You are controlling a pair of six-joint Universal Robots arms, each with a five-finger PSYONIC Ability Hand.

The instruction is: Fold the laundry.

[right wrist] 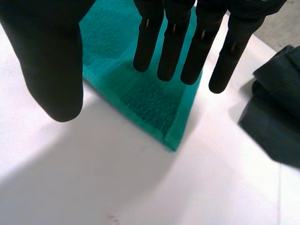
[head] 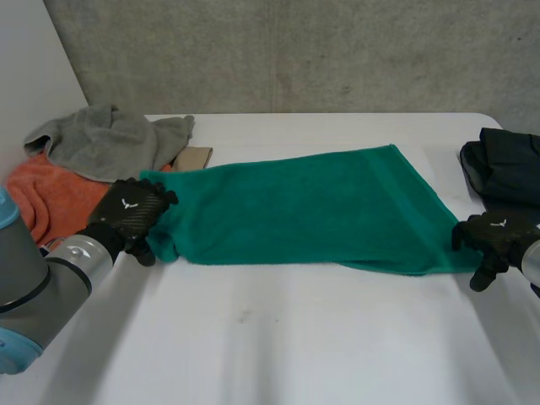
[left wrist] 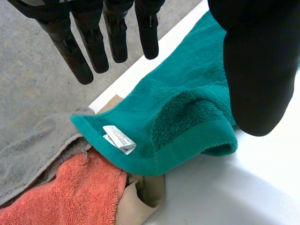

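Green towel (head: 304, 211) lies folded double in a long band across the white surface (head: 278, 337), running from 9 o'clock to 3 o'clock in the head view. The left hand (head: 131, 215) is at its 9 o'clock end and the right hand (head: 498, 236) at its 3 o'clock end; from this view alone I cannot judge the grip.

The left wrist view makes it plain: the fingers (left wrist: 79, 51) are straight and spread, the thumb is well apart, and the towel's corner lies below them, not pinched. This view adds a white label (left wrist: 119, 139) on the hem.

The right wrist view shows straight fingers (right wrist: 171, 51) and the thumb wide apart, with the towel's pointed corner under the fingertips.

At 10 o'clock lie a grey cloth (head: 101, 139), an orange towel (head: 51, 194) and a beige cloth (head: 192, 157). At 2 o'clock lies a dark garment (head: 506, 169).
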